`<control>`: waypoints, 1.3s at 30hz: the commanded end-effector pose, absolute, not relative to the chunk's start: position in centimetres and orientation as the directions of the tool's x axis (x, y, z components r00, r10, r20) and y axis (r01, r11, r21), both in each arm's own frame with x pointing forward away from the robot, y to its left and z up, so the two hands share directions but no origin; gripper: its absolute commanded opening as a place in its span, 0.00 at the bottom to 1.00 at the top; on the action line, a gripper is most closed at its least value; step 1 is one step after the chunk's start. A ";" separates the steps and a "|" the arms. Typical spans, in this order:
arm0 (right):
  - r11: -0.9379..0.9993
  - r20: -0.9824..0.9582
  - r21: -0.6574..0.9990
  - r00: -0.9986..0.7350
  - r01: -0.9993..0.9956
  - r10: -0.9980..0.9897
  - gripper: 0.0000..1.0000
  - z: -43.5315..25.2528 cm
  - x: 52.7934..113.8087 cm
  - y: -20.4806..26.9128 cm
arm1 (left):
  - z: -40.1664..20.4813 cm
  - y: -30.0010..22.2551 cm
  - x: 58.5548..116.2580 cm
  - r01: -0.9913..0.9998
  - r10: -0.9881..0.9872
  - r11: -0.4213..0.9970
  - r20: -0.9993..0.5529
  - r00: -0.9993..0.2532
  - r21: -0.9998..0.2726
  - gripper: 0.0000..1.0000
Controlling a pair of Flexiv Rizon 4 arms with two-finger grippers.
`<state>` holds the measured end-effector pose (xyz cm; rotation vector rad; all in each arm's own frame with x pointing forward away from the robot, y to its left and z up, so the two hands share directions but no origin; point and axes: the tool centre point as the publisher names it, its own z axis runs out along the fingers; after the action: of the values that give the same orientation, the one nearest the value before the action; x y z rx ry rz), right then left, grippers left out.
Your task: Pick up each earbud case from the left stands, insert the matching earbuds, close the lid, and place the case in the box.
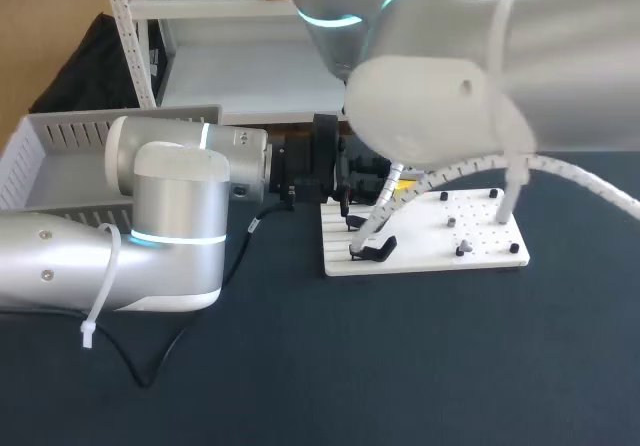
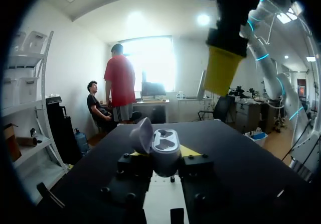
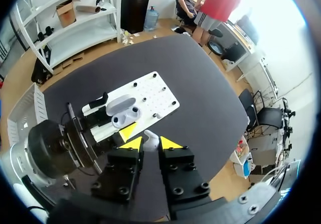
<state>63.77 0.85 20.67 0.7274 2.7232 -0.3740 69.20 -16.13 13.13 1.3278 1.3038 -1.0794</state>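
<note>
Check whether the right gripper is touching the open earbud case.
Apart. The left wrist view shows the right gripper above the earbud case, background visible between its yellow tip and the case.

Gry case (image 2: 163,153), wht board (image 1: 480,236)

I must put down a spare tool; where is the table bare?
Bare: the table in front of the white board, and to its right. Crowded: the board's left end, where the left gripper and right gripper meet at the earbud case; the left arm and cable fill the near left.
</note>
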 end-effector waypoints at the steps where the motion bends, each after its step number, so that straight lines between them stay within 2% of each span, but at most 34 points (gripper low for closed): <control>1: 0.817 -0.325 -0.208 -0.825 0.538 0.461 0.00 20.9 64.9 1.5 | 13.1 -16.2 69.3 0.999 0.161 0.020 -0.986 0.041 0.045 0.00; 39: 0.781 -0.291 -0.221 -0.803 0.585 0.519 0.00 18.0 66.4 0.6 | 13.1 -16.2 69.3 0.999 0.161 0.020 -0.986 0.041 0.045 0.00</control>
<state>66.50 0.75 18.27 0.8652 2.7640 -0.4527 69.20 -16.13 13.14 1.3278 1.3038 -1.0795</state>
